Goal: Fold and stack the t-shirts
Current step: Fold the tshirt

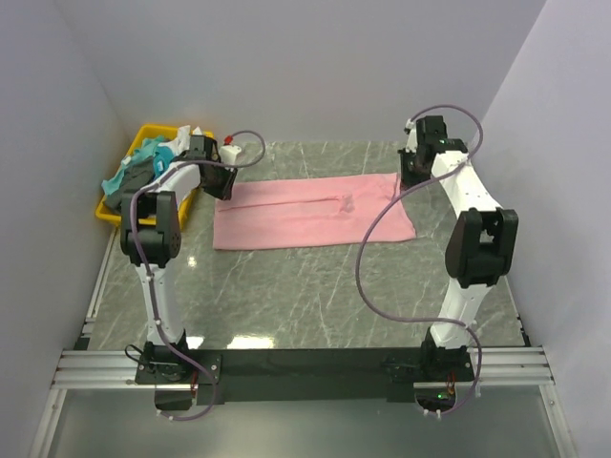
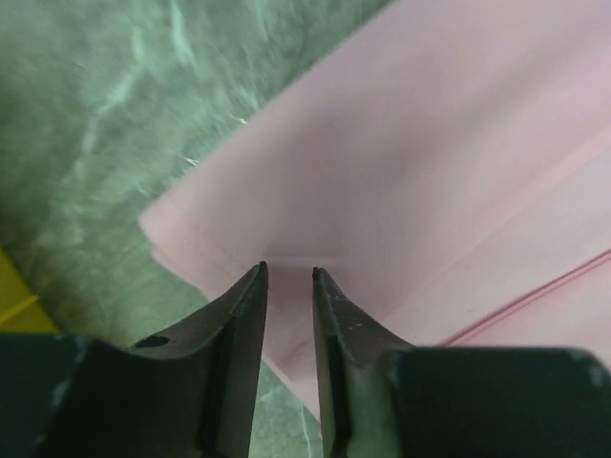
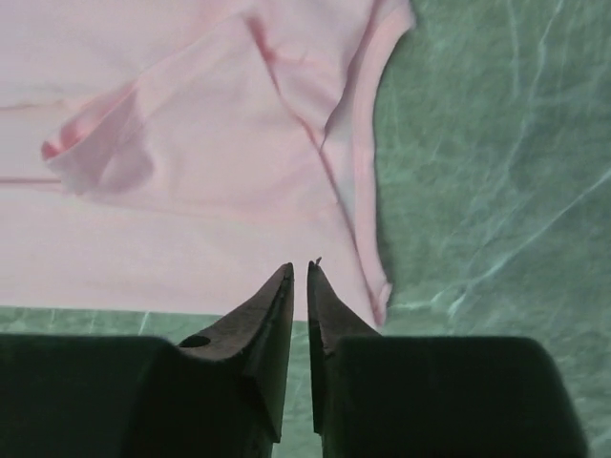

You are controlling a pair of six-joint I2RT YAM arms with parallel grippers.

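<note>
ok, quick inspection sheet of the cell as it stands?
Surface: marbled grey-green table, light glare near the front.
Job's things: pink t-shirt lies flat as a long folded strip mid-table; teal, dark and white shirts heaped in the yellow bin, far left.
Clutter: nothing seen.
Grippers: left gripper at the strip's left corner, right gripper at its right end; both jaws slightly apart, nothing seen between them.
Cables: purple cable loops from the right arm across the shirt's right end.
Surroundings: plain white walls on three sides.
</note>
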